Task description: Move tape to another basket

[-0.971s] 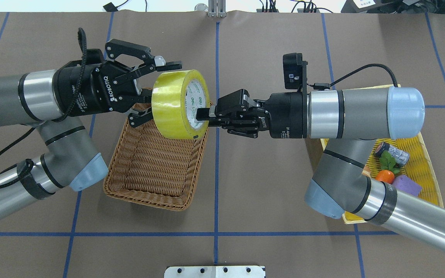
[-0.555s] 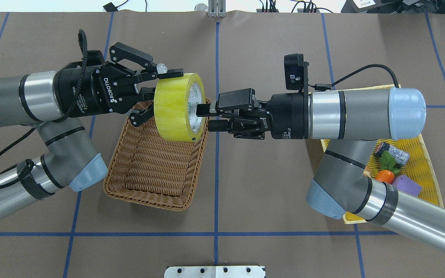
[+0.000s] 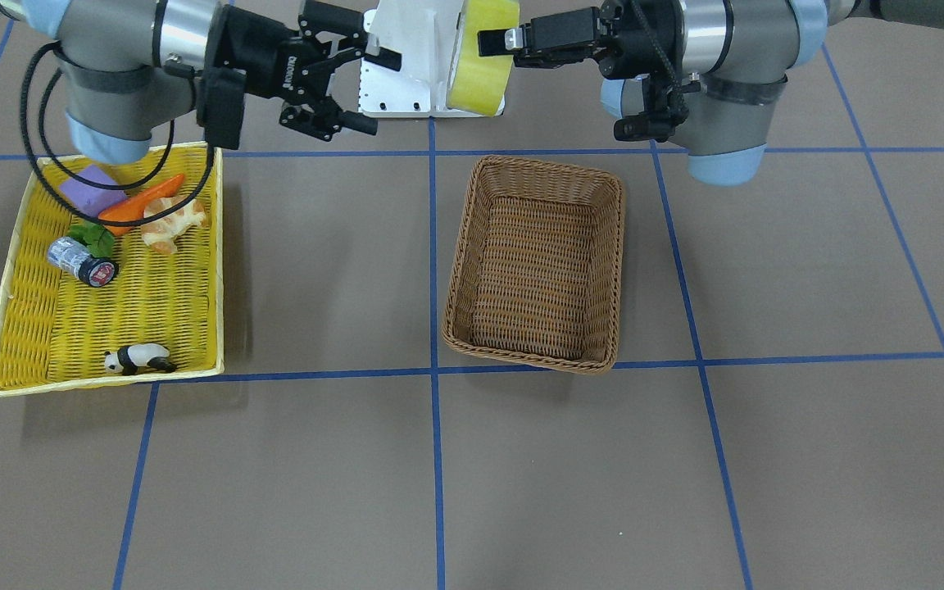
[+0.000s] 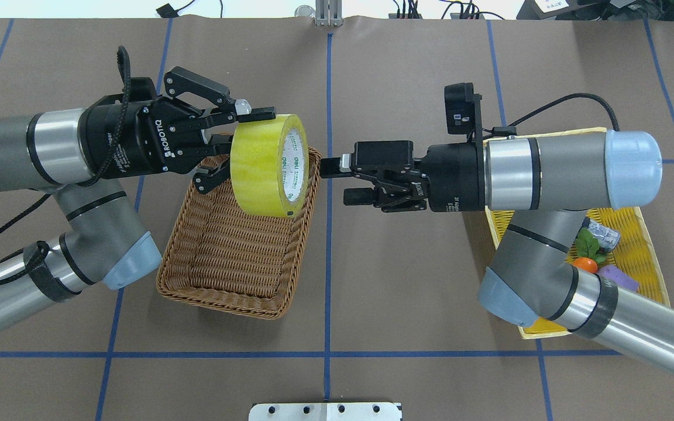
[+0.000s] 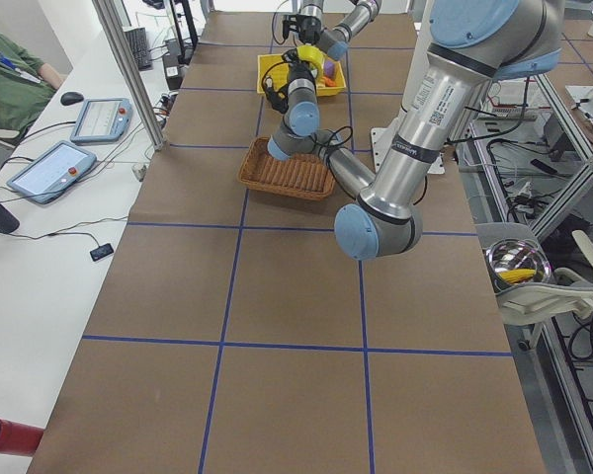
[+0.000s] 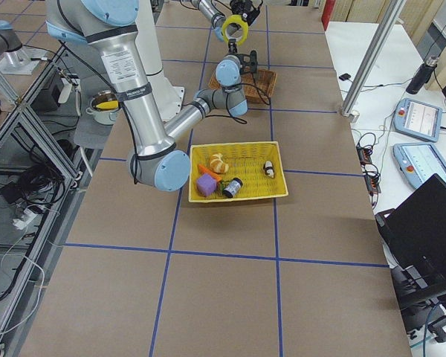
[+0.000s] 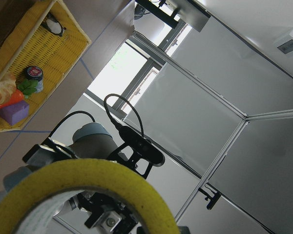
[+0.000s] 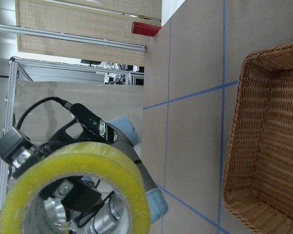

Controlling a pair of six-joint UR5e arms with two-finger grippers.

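The tape (image 4: 258, 166), a wide yellow roll with a white printed core, hangs in the air over the far end of the brown wicker basket (image 4: 237, 257). My left gripper (image 4: 234, 146) is shut on the tape, one finger across its top rim and one under it. My right gripper (image 4: 340, 181) is open and empty, a short way to the right of the roll and facing its core. In the front-facing view the tape (image 3: 480, 70) is held by the left gripper (image 3: 505, 49) above the basket (image 3: 537, 262). The right gripper (image 3: 369, 90) stands apart from it. The roll fills the bottom of the left wrist view (image 7: 88, 185) and also shows in the right wrist view (image 8: 73, 185).
A shallow yellow woven tray (image 3: 152, 303) holds a purple block (image 3: 91, 188), a carrot (image 3: 140, 205), a small jar (image 3: 79, 260) and a panda figure (image 3: 138, 359). In the overhead view the tray (image 4: 641, 234) lies under my right arm. The robot's white base plate (image 3: 406, 49) stands behind the tape.
My right gripper has let go of the tape's core, opened and drawn back to the right. My left gripper has shut on the roll and now holds it alone.
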